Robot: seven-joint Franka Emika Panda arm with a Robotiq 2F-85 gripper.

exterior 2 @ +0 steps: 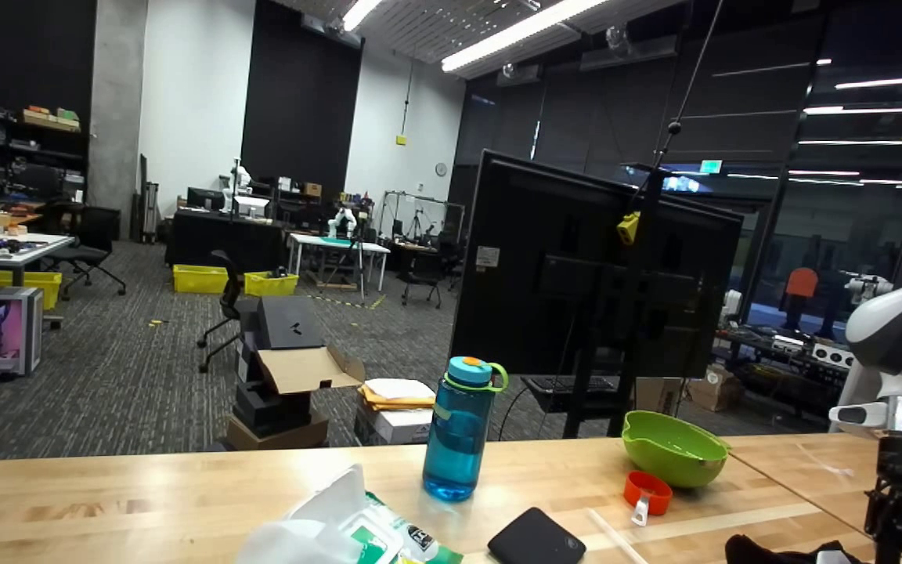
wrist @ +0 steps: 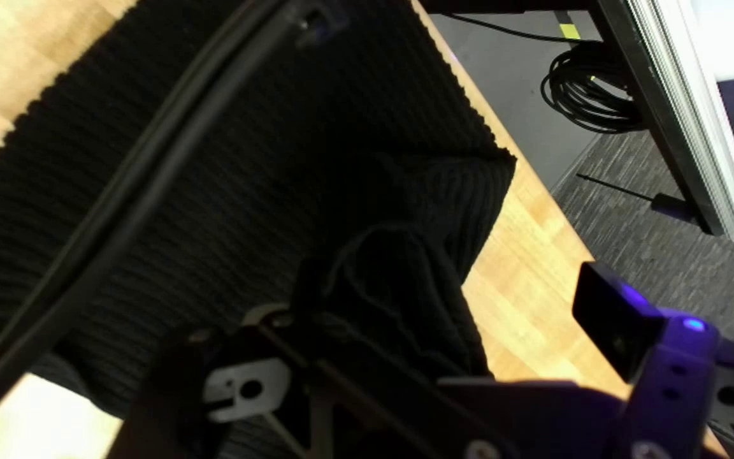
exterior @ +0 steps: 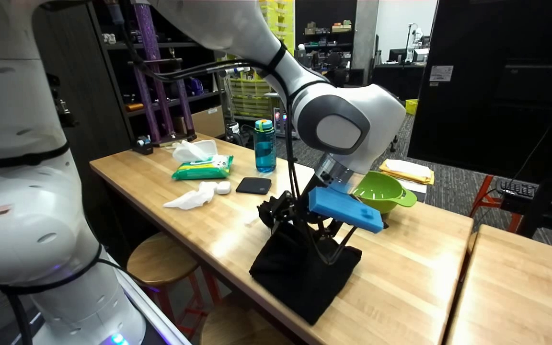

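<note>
Black cloth point(exterior: 300, 282) on tabletop, gripper point(wrist: 462, 299) right above with jaws spread

Cloth lies on the wooden table point(exterior: 415, 268), one side running close along the table edge nearest the robot's base. Ribbed knit, clear in the wrist view; mostly flat, with one corner folded and a rumpled fold by one finger. Only a dark bit of it shows at the bottom of an exterior view.

Claw: jaws wide apart, one finger over the cloth, the other out past its side. No grip seen. Contact between finger and fabric: too dark to tell. Two dark cables point(wrist: 150, 172) cross the wrist view diagonally, in front of the cloth. Blue block point(exterior: 345, 208) sits at the wrist, tilted.

Rest of table: green bowl point(exterior: 376, 189) behind the wrist, red cup point(exterior 2: 647, 492) with a pale handle just beside it. Blue bottle point(exterior: 265, 148) upright, lid on. Flat black case point(exterior: 254, 186) near the bottle; wallet or drive, can't tell. Green wipes pack point(exterior: 204, 168) farther along, crumpled white tissue point(exterior: 187, 199) and small white case point(exterior: 223, 188) side by side, near the flat black one.

Off the table: round wooden stool point(exterior: 161, 258) beside its edge, cable coil point(wrist: 587, 89) high in the wrist view's background, big black screen point(exterior 2: 600, 274) standing behind.
</note>
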